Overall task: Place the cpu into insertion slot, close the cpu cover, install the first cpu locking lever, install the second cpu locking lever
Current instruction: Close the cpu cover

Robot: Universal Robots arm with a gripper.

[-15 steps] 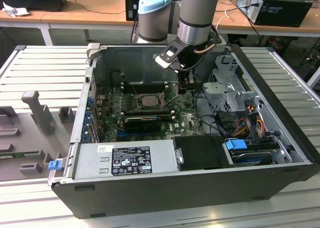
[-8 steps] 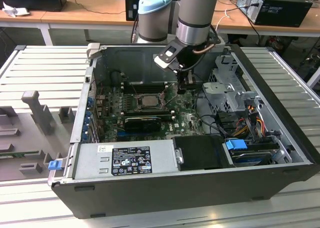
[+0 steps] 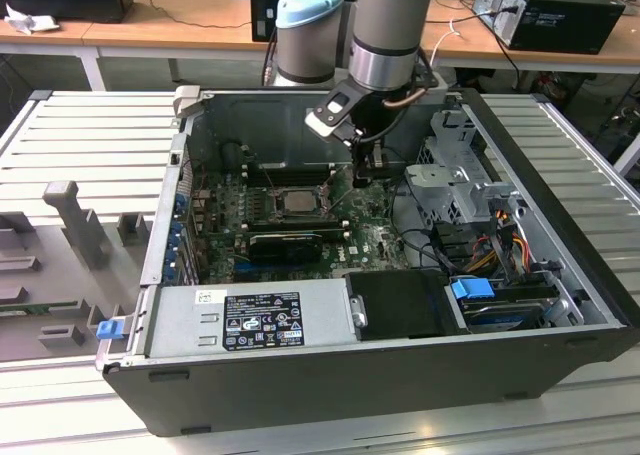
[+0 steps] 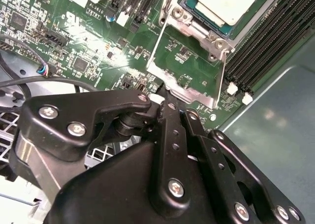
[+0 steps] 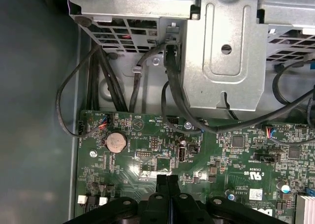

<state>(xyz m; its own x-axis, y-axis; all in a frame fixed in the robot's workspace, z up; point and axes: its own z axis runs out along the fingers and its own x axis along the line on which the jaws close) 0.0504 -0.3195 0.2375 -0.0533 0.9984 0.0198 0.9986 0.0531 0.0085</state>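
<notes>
My tool (image 4: 166,100) has its fingers drawn right together, and I see nothing held between them. The tips sit at the free edge of the cover (image 4: 194,92), right at its small middle tab. I cannot tell whether they touch it or hang just clear.

The worst risk, as I judge it, is a slip. That lip is thin metal, and shut tips pressing it off-centre could skate off and land on the board (image 5: 162,157), which carries small parts just beside them. A skewed or hard swing is the second risk: the cover could catch a corner of the cpu (image 4: 224,2) and shift it or press it unevenly into the slot (image 4: 216,43). The black cables (image 5: 170,81) running close by the board could also snag my wrist if I swing wide.

The cover stands hinged open, away from the slot, with the green board showing through its square opening. How steeply it leans I cannot tell. The cpu lies face up in the slot and looks flat, apart from my tool, with the open cover between us. The memory slots (image 4: 266,42) run along its far side. In the exterior view the tool hangs inside the case (image 3: 560,275), near the cpu on the exterior view's right.
</notes>
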